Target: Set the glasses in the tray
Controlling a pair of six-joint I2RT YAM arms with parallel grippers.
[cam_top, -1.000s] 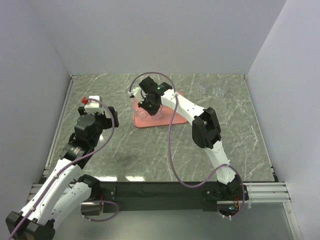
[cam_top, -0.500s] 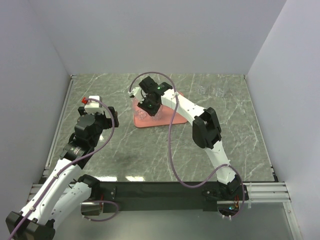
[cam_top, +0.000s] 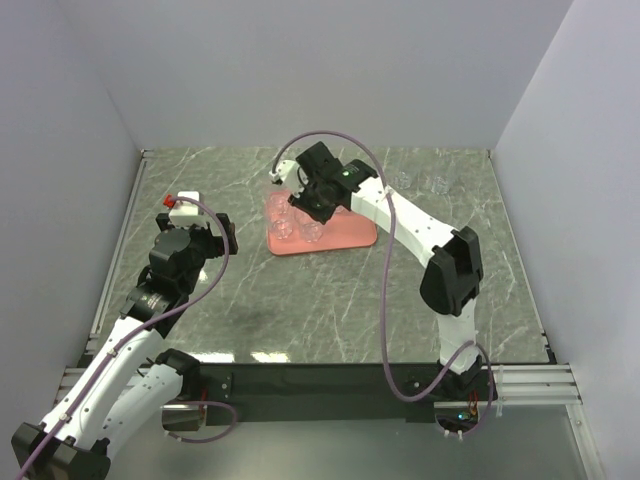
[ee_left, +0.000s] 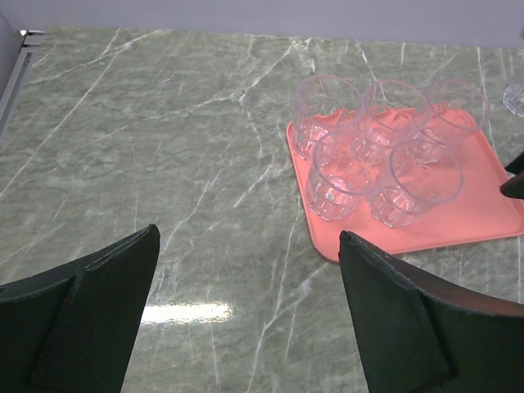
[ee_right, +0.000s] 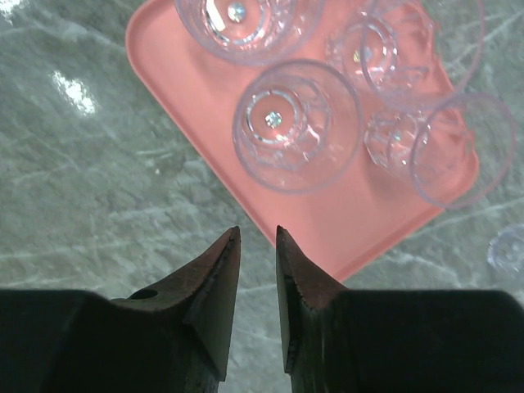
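Note:
The salmon-pink tray [cam_top: 345,232] lies at the table's middle back. Several clear glasses [ee_left: 352,172] stand upright in its left half, also seen in the right wrist view [ee_right: 296,123] on the tray [ee_right: 377,221]. My right gripper [cam_top: 303,198] hovers above the tray's middle; in its wrist view [ee_right: 258,230] the jaws are a narrow gap apart and hold nothing. My left gripper [ee_left: 249,235] is wide open and empty over bare table, left of and nearer than the tray [ee_left: 479,217]. It shows in the top view [cam_top: 195,222] at the left.
Loose clear glasses [cam_top: 420,183] stand on the marble table at the back right; one shows at the left wrist view's edge [ee_left: 514,97] and one in the right wrist view [ee_right: 509,246]. Grey walls enclose the table on three sides.
My right arm has lifted and swung back and to the right from low over the tray's glasses. The glasses stay in the tray. My left arm has not moved.

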